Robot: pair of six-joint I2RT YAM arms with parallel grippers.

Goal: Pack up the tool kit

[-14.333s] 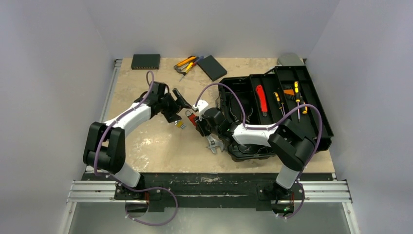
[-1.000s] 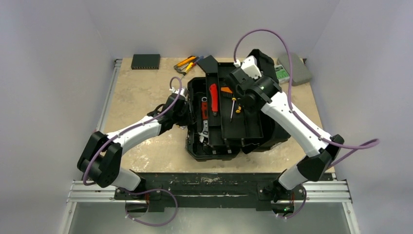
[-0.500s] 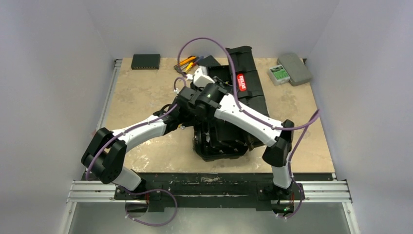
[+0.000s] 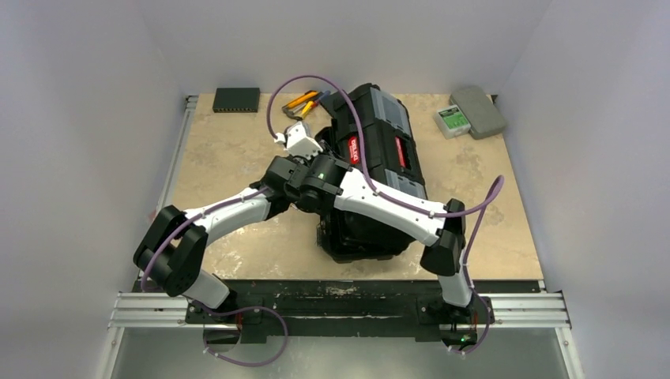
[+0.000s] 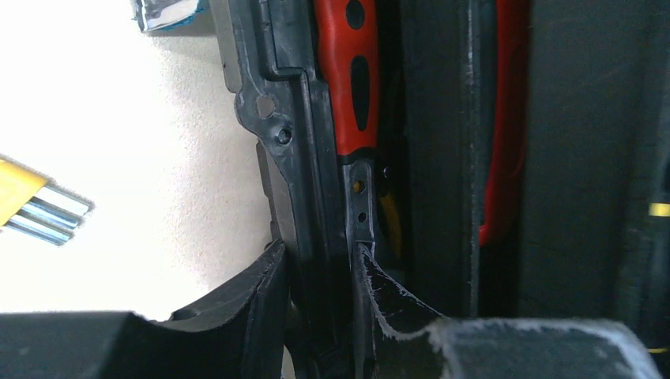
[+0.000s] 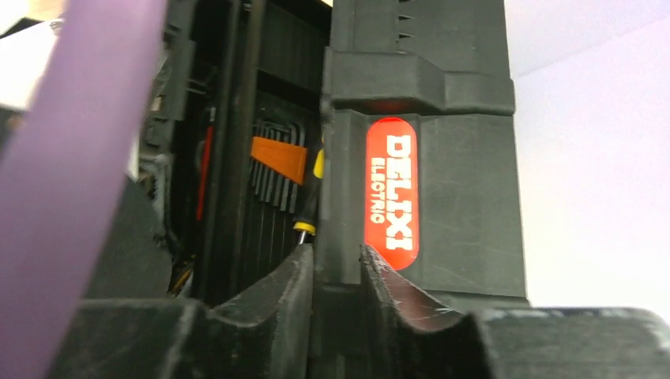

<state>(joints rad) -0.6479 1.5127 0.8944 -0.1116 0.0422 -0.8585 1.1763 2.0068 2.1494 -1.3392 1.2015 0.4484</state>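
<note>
Lid [image 4: 379,138] swung nearly shut; our right end effector [image 6: 338,264] pinches its edge, left end effector [image 5: 316,268] the toolbox [image 5: 292,158] wall; next we press down.

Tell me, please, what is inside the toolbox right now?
Through the gap under the lid, hex keys in an orange holder and a yellow-black screwdriver show; the left wrist view shows a red-handled tool. The lid covers the rest of the toolbox.

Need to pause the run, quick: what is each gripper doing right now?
Left gripper: closed on the toolbox rim.
Right gripper: closed on the toolbox lid.
</note>
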